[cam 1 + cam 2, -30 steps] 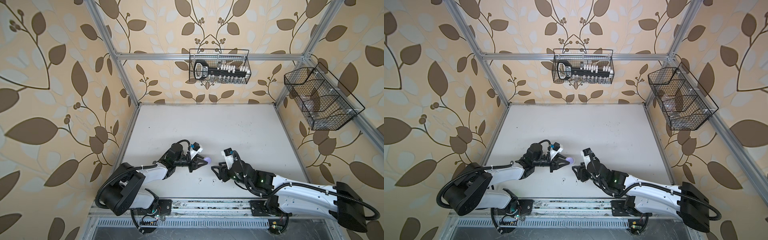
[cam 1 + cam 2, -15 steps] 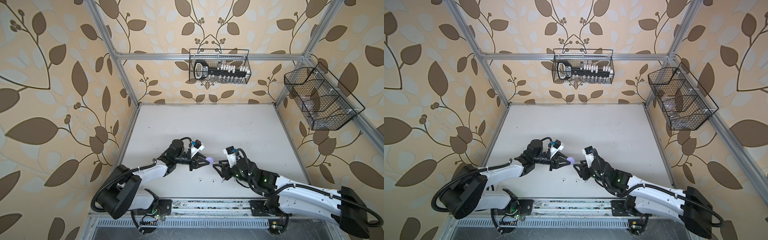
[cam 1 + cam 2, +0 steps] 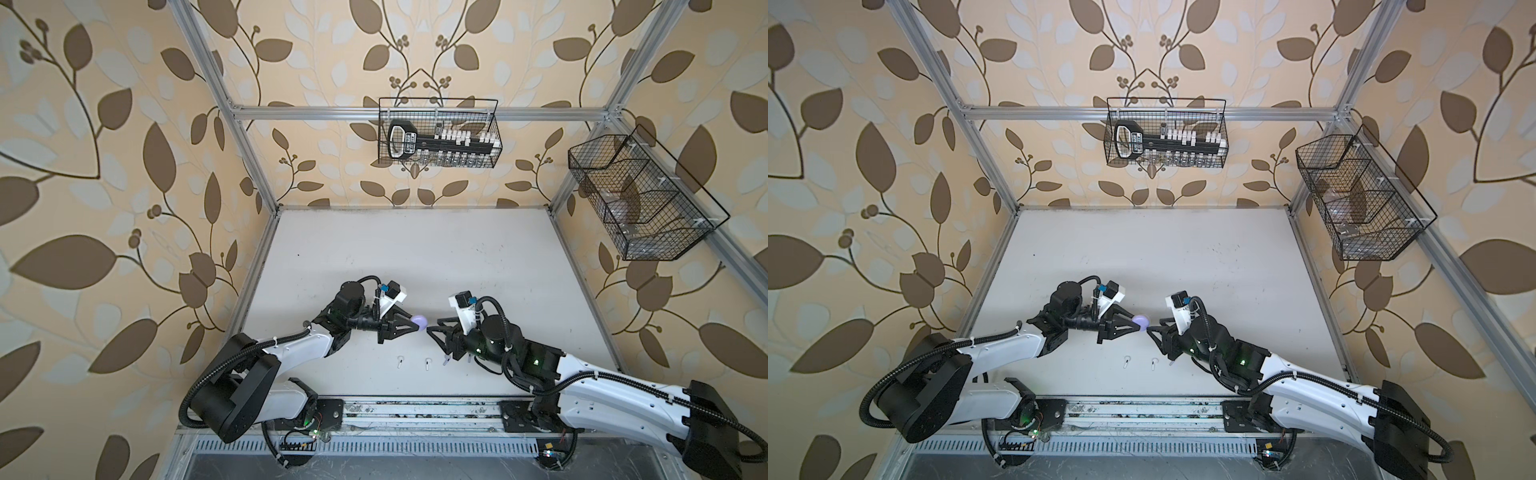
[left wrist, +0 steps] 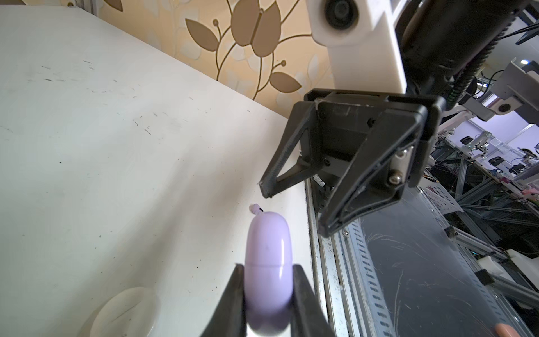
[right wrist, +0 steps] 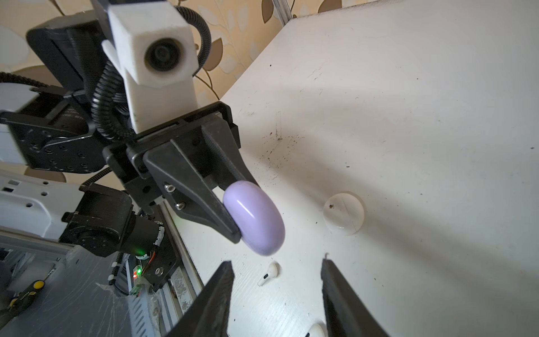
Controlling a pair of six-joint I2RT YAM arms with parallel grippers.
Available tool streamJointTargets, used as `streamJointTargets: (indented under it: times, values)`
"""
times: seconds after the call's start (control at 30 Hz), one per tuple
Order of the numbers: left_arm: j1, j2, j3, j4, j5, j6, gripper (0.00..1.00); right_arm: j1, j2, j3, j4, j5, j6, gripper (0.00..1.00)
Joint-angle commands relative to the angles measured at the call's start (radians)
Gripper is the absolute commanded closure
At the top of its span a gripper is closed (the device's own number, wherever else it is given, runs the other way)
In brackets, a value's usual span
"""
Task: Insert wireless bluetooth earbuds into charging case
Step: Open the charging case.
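My left gripper (image 3: 417,326) is clamped on the lavender charging case (image 3: 419,320), holding it off the table (image 3: 415,249). My right gripper (image 3: 433,326) faces the case with its jaws apart and nothing between them. Two white earbuds (image 3: 400,362) and a lavender earbud (image 3: 446,360) lie on the table near its front edge.

Lavender case (image 4: 267,256), two white earbuds (image 3: 400,362) — third earbud (image 3: 445,360) perhaps lavender; tan wallpaper (image 3: 124,174), brown-leaved.

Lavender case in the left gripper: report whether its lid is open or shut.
Shut: the lavender case shows only a thin seam, both halves flush.
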Motion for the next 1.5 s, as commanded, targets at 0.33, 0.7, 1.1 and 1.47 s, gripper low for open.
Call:
streamJointTargets:
  times: [0.33, 0.7, 1.1, 1.47]
  values:
    - [-0.021, -0.012, 0.025, 0.124, 0.154, -0.167, 1.0, -0.055, -0.012, -0.089, 0.207, -0.185, -0.036, 0.53]
    - [-0.047, 0.008, 0.029, 0.206, 0.184, -0.233, 1.0, -0.061, -0.032, -0.125, 0.323, -0.264, 0.009, 0.64]
    - [-0.049, 0.005, 0.046, 0.153, 0.186, -0.228, 0.95, -0.055, -0.027, -0.094, 0.272, -0.3, -0.009, 0.89]
    - [-0.055, 0.0, 0.077, -0.005, 0.208, -0.14, 0.87, -0.07, -0.008, -0.029, 0.154, -0.323, -0.064, 0.92]
